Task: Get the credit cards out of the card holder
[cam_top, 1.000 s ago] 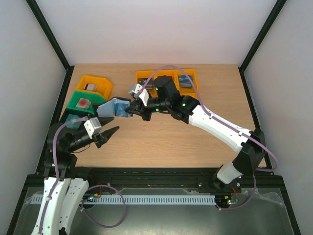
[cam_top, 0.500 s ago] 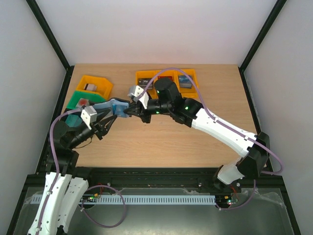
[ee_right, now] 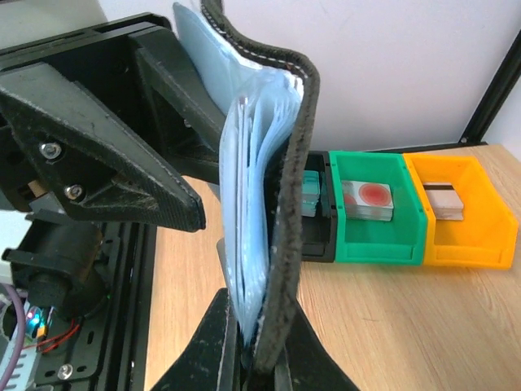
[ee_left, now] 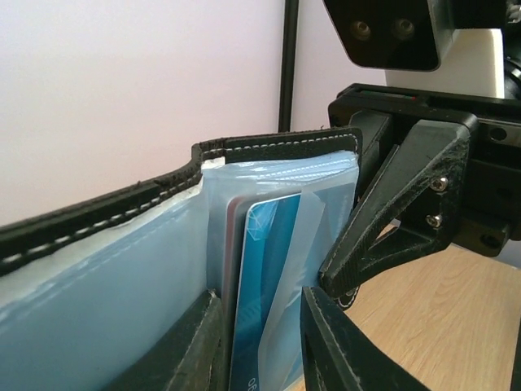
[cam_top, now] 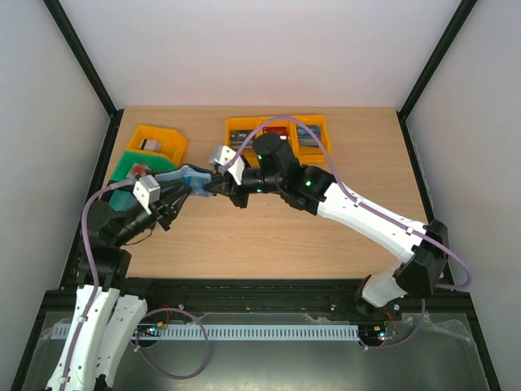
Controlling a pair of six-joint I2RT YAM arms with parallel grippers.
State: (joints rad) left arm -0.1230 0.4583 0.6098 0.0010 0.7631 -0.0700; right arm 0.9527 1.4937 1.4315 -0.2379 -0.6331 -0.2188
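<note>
The right gripper (ee_right: 252, 346) is clamping the black card holder (ee_right: 286, 204) upright in mid-air (pockets splayed). The left gripper (ee_left: 260, 295), jaws narrow, is straddling a blue credit card (ee_left: 264, 269), possibly not yet pinching. The next move needs a firm pinch and a straight pull.

Light bright, even and diffuse in all 3 views. White walls (cam_top: 260, 57) close to washed out. Shadows on table (cam_top: 269, 236) faint, soft-edged. Left wrist view: near flap of card holder (ee_left: 98, 269) soft, far stitched edge sharp. Right wrist view crisp.
</note>
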